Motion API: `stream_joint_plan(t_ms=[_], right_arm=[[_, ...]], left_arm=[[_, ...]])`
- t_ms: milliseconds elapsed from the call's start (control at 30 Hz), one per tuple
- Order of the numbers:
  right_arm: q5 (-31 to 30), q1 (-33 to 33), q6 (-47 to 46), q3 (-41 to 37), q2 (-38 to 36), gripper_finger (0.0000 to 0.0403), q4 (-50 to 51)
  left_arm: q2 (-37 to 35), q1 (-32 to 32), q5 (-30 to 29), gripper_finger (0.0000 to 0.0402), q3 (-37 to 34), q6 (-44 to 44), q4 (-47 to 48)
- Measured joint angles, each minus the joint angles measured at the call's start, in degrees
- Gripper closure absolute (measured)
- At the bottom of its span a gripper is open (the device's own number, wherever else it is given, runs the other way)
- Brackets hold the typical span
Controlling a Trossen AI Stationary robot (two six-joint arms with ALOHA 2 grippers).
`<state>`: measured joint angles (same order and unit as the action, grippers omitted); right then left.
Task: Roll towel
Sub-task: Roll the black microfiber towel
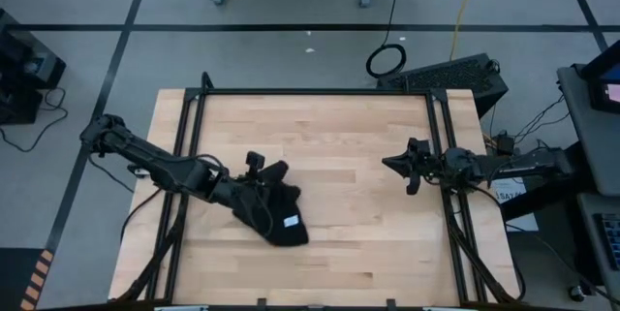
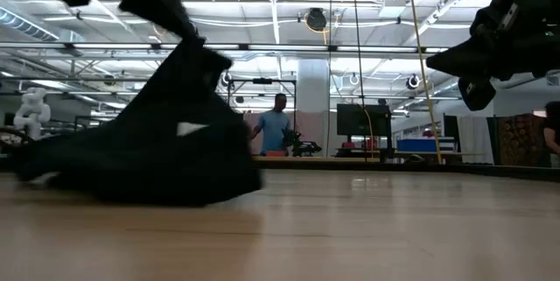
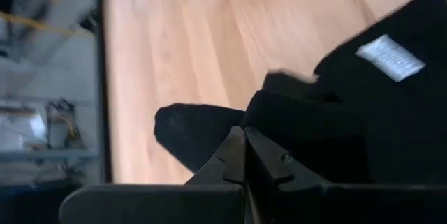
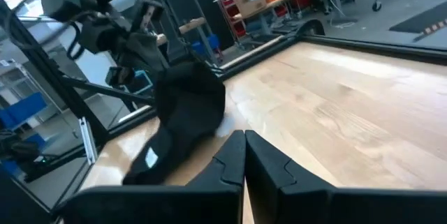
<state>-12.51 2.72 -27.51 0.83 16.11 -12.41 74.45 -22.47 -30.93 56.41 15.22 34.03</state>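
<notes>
Wooden worktop (image 1: 329, 243), pale planks inside a black frame; most of it bare, which leaves room for laying the cloth out flat.

Towel (image 1: 281, 216): black, bunched in a heap on the left half of the worktop, nearer the front edge than the back. Not flat, not rolled. One part is drawn up off the wood into a peak, the rest drags and spreads below it; the low view shows this tent shape plainly. My reading: it hangs that way because it is being carried by a single pinched spot, so the weight pulls the slack down.

Left gripper (image 1: 254, 187) sits at the top of that peak, reaching in from the left edge. In its wrist view the fingers look pressed together with black fabric around the tips; I judge it is pinching the towel, probably to lift and spread it before any rolling.

Right gripper (image 1: 407, 168) hovers above the right half of the worktop, well apart from the cloth, fingers closed on nothing. Seems to be waiting.

White tag (image 1: 291, 221) faces up on the heap's front side, a handy mark for finding an edge.
</notes>
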Motion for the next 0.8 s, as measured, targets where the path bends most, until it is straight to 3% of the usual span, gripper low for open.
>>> stream_joint_plan(t_ms=[267,400,633,800], right_arm=[[-0.81,0.00,-2.75,1.72,15.06,0.0386,-4.33],[-0.84,0.02,-4.88,1.74,23.44,0.0349,-10.17],[0.16,0.07,-5.85,3.87,39.06,0.0271,-29.12],[2.30,0.00,-8.70,13.67,50.65,0.0223,-27.75]], left_arm=[[-0.48,2.43,0.47,0.0401,0.03,3.49,-9.60],[-0.46,3.61,0.61,0.0401,0.03,3.71,-11.82],[-0.44,5.12,3.13,0.0401,0.03,6.20,-14.17],[-0.44,6.05,3.75,0.0401,0.03,6.74,-16.73]])
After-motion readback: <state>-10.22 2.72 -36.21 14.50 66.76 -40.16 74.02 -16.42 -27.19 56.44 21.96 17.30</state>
